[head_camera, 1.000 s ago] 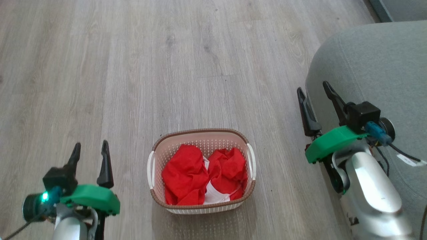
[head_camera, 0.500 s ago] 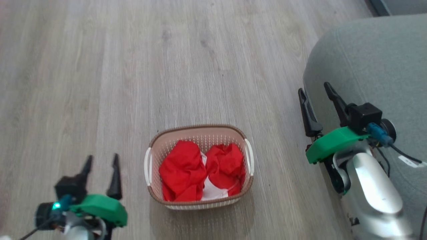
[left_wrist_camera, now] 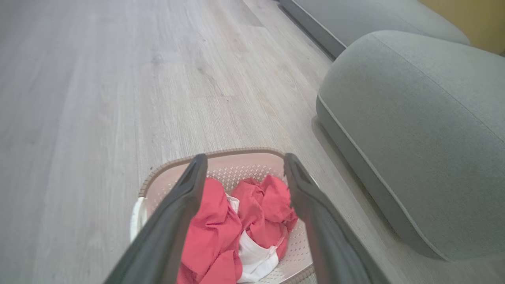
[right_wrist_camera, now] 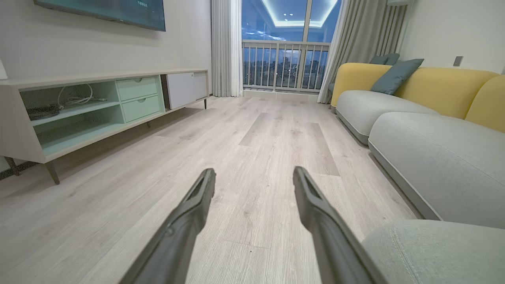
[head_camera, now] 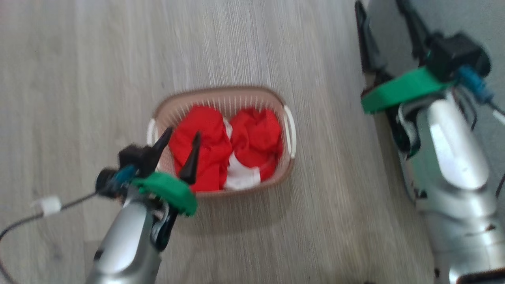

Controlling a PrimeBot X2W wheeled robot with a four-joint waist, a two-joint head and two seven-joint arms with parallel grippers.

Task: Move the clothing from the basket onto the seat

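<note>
1. Closest in, the left gripper (head_camera: 182, 134) hangs over the basket's (head_camera: 221, 90) near-left corner, fingers pointing in toward the middle. The jaws are spread wide with nothing between them. In the left wrist view the left gripper (left_wrist_camera: 245, 157) frames the load from above and looks clear of the fabric.
2. The clothing (head_camera: 256, 138) is all inside the basket. There's one crumpled red heap on the basket's left half and another on its right half, the two pressed together. A white part (head_camera: 242, 175) pokes out at the near wall, between and under the red. The wrist camera shows the same clothing (left_wrist_camera: 260, 205) and white bit (left_wrist_camera: 252, 252).
3. The basket (left_wrist_camera: 236, 151) itself sits flat on the pale wood floor (head_camera: 79, 79), brown rim up, with a white handle (head_camera: 290, 130) on its right side. The head shot is pretty smeared, so finer detail is a no-go.
4. Right of the basket, a strip of floor away, is the seat (left_wrist_camera: 414, 130), a big grey-green cushion with a rounded corner and a piped seam.
5. The right gripper (head_camera: 378, 6) is well off to the basket's right and further back, by the seat's edge. Its jaws are also fully released and empty. From its own wrist camera, the right gripper (right_wrist_camera: 254, 172) points along bare floor with the cushion (right_wrist_camera: 434, 252) beside it.
6. Further back from the basket, another grey cushion (left_wrist_camera: 375, 19) follows the seat.
</note>
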